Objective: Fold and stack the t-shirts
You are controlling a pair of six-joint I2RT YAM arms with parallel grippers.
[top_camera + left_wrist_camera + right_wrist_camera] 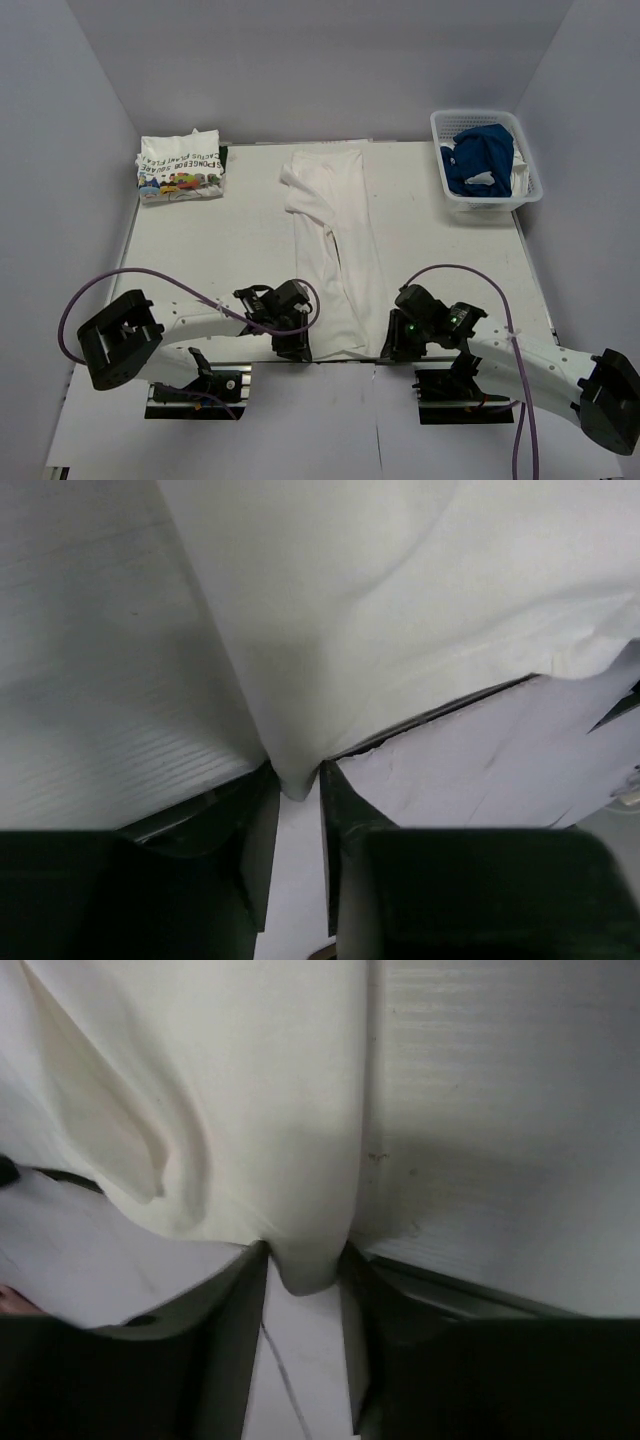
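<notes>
Top external view: the white tee [335, 250] is lying in the middle of the table [220, 260] as a long strip, sides folded in, running from the far edge to the near one. The left hand [295, 345] is sitting at its near left corner and the right hand [395, 345] at its near right corner. I judge that each is taking one end of the hem so the strip can be carried away from the arms and doubled over evenly. At the far left a printed tee [180, 168] is lying folded, likely the start of the stack. At the far right a basket [530, 180] is holding a crumpled blue tee [480, 158], waiting its turn. Counting: three tees for certain, one basket, two hands. A bit of white cloth is also showing in the basket, and I cannot tell whether it is another shirt.

Left wrist view: the left hand [297, 780] is standing narrow, its two dark fingers [262, 820] pinching the pointed corner of the white tee [380, 610]. Cloth is filling the gap between them. The corner is lying right at the table's near edge, with bare table [90, 680] to one side.

Right wrist view: the right hand [305, 1260] is likewise standing narrow, gripping the other corner of the white tee [250, 1110]. The cloth is bunching slightly between its fingers [235, 1310], and the table [500, 1110] is showing bare beside it. One corner is sitting in each hand.
</notes>
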